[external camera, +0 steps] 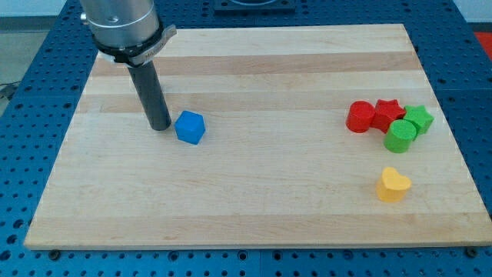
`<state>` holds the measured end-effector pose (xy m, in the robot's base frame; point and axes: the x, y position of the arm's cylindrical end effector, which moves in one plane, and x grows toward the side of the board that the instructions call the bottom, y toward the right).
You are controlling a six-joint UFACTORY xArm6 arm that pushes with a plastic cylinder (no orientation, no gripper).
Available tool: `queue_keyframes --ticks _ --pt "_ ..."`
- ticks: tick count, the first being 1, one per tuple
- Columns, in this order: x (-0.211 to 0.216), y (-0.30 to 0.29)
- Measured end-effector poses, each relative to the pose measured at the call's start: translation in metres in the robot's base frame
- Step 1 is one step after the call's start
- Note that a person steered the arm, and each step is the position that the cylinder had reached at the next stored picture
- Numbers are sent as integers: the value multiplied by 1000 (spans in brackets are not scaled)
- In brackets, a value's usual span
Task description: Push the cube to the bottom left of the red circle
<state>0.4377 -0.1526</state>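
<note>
Yellow heart (393, 185) sits nearest, below red circle (360, 116) at table (254, 215) right. Blue cube (190, 127) is far left, my tip (160, 125) just beside its left; no hand on rig. Risk: long push, off-centre contact spins cube away, or overshoot hits heart.

A pale wooden board (254, 208) is seen laid over a blue perforated bench (23, 69). On the board's left part a blue cube (190, 127) is found, with my tip (160, 125) set down just beside it on the view's left. Over at the right a red cylinder (360, 117), a red star (388, 110), a green cylinder (400, 136) and a green star (419, 118) are clustered, touching or nearly so. Below them, apart, a yellow heart-shaped block (393, 185) is placed.
</note>
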Motion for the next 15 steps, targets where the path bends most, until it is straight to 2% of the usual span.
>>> queue_keyframes --ticks 1,3,4,5,6,7,9,10,11,12,13,15 --pt "6 40" --pt "14 227" --pt "16 302" --pt "17 311" --pt "5 296" --pt "-24 248" --pt "-41 190" --pt "-110 155" --pt "-177 99" --pt "-226 33" --pt "-245 2" --pt "-246 -6"
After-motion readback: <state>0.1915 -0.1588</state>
